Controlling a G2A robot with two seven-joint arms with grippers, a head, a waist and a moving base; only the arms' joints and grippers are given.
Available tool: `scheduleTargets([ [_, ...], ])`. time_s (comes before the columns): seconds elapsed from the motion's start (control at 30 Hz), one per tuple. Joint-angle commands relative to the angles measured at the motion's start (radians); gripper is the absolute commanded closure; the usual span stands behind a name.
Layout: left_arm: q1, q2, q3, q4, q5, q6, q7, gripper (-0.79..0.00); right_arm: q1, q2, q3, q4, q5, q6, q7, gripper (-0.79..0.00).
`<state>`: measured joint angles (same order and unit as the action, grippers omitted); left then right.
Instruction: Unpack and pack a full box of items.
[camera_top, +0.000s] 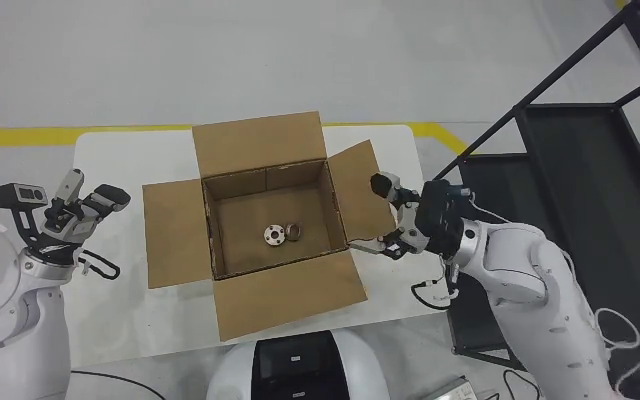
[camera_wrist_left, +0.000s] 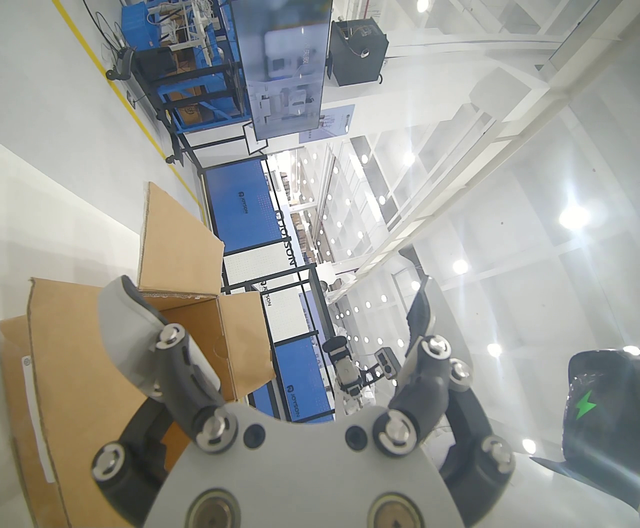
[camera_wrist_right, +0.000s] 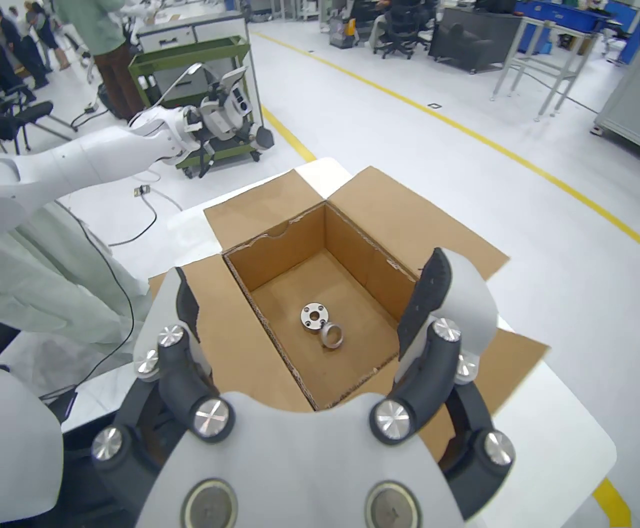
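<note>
An open cardboard box (camera_top: 268, 215) stands in the middle of the white table (camera_top: 120, 160), all flaps folded outward. On its floor lie a round metal flange (camera_top: 271, 235) (camera_wrist_right: 314, 316) and a small metal ring (camera_top: 294, 232) (camera_wrist_right: 332, 336), touching each other. My right gripper (camera_top: 378, 214) (camera_wrist_right: 310, 290) hangs open and empty above the box's right flap, facing into the box. My left gripper (camera_top: 90, 192) (camera_wrist_left: 272, 312) is open and empty over the table's left edge, raised and apart from the box (camera_wrist_left: 75, 350).
A dark metal rack (camera_top: 560, 150) stands close to the table's right side, behind my right arm. Yellow floor tape (camera_top: 90, 132) runs past the far edge. The left arm (camera_wrist_right: 100, 150) shows beyond the box in the right wrist view.
</note>
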<state>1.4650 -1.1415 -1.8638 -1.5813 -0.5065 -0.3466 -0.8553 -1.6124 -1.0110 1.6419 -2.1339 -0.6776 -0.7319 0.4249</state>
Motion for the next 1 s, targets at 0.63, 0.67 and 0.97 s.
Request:
scheduleTargets([
  [0.63,0.000,0.000,0.000,0.000,0.000,0.000,0.000,-0.785,-0.133,0.007,0.102,0.346,-0.193,0.179,0.121,-0.785],
  [0.67,0.000,0.000,0.000,0.000,0.000,0.000,0.000,-0.785,-0.116,0.007,0.087,0.366,-0.213,0.190,0.125,-0.785],
  [0.97,0.000,0.000,0.000,0.000,0.000,0.000,0.000,-0.785,0.033,-0.006,-0.050,0.556,-0.314,0.302,0.097,-0.785],
])
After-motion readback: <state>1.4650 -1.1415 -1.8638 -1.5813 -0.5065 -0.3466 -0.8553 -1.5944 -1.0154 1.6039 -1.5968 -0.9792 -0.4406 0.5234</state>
